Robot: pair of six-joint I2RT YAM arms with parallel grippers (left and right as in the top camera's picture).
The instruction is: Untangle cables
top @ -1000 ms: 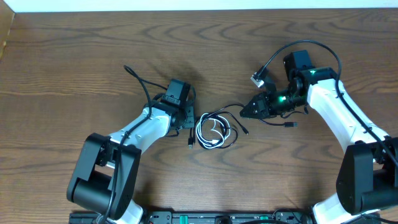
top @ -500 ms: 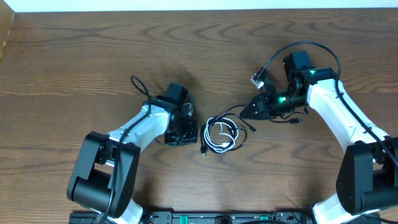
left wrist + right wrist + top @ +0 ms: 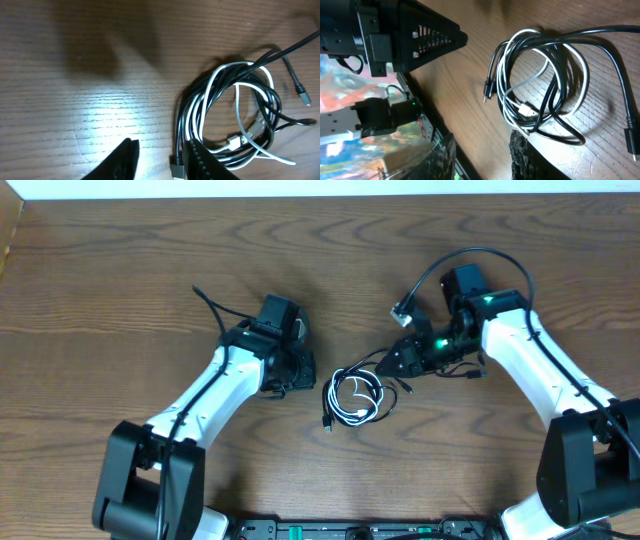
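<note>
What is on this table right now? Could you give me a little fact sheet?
surface: wooden table
cables: black cable and white cable, looped together in one tangled bundle at mid-table
left gripper: jaws open, at the bundle's edge, nothing between them
right gripper: jaws open, at the bundle's opposite edge
task state: cables not yet separated
</note>
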